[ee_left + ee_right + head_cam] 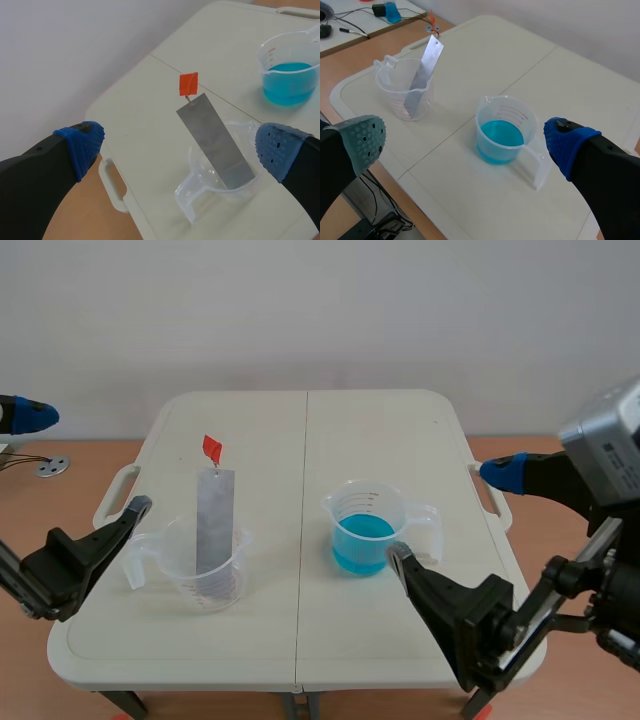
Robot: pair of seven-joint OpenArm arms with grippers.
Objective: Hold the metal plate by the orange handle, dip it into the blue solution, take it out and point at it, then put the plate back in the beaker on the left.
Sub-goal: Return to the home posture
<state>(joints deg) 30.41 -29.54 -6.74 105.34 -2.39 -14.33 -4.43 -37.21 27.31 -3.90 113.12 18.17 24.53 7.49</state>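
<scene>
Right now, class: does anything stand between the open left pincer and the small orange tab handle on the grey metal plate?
Nothing visible does. The left pincer is open, and the orange handle stands free ahead of it, above the clear plastic beaker that holds the grey metal plate.

The plate [214,520] stands in the left beaker [212,585] on the table [300,640], handle [212,449] at its 12 o'clock. At 3 o'clock, well apart, the right beaker [372,502] holds blue solution [360,538]. The left gripper [92,461] gapes at the left beaker's 9 o'clock, and the right gripper [447,514] gapes at the right beaker's 3 o'clock.
</scene>
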